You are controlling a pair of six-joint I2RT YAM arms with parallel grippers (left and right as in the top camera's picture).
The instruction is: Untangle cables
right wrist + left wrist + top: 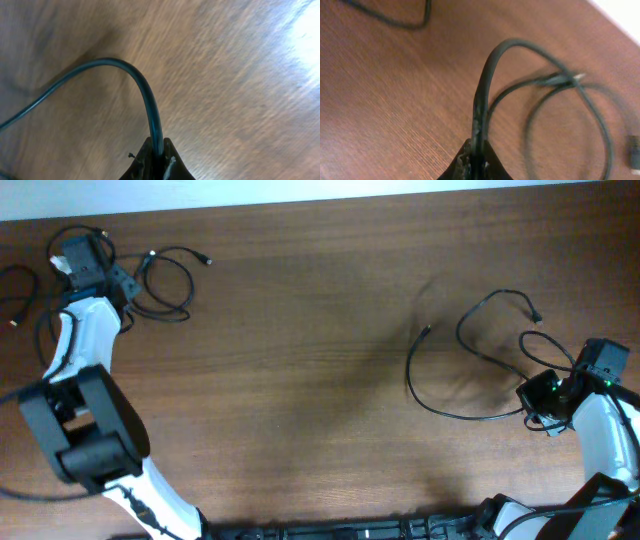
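Two thin black cables lie apart on the wooden table. One cable [165,275] is coiled at the far left; my left gripper [128,283] is shut on it, and in the left wrist view the cable [487,75] arcs up from the jaws [479,157] to a loop with a metallic tip. The other cable [440,395] sweeps in a wide curve at the right; my right gripper [535,395] is shut on it. In the right wrist view that cable [145,95] bends left out of the jaws [158,152].
Another thin black cord [15,280] lies at the far left edge, and a cord [395,20] crosses the top of the left wrist view. A small dark plug [633,150] sits at that view's right edge. The table's back edge [320,198] runs along the top.
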